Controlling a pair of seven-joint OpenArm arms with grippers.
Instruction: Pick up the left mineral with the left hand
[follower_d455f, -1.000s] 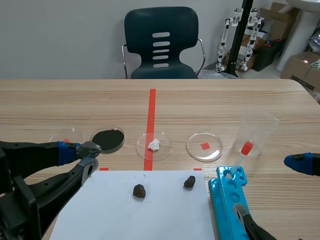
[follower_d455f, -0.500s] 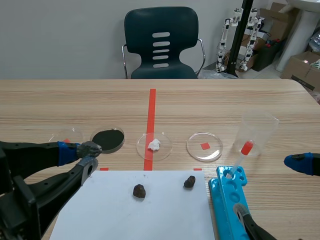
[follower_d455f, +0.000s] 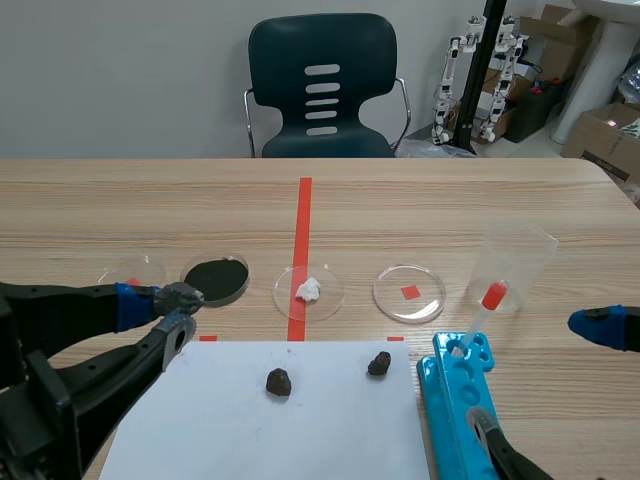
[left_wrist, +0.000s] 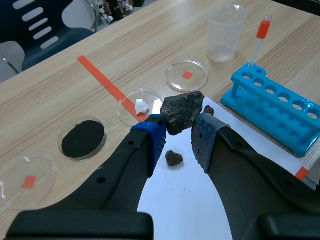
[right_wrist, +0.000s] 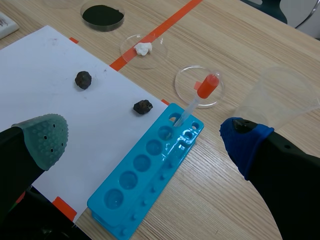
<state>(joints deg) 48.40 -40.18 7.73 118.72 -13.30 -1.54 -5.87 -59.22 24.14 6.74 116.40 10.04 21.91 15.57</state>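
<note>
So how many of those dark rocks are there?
3. The held rock is clamped in the left gripper; a left rock and a right rock lie apart on the white paper.

The left hand grips a dark mineral.

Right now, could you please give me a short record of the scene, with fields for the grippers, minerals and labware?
left gripper: shut on held mineral, raised over the white paper
right gripper: open, above the blue rack
on paper: left loose mineral, right loose mineral, apart
dishes: black powder dish, white lump dish, bare dish
dropper: standing in the rack, near the beaker
</note>
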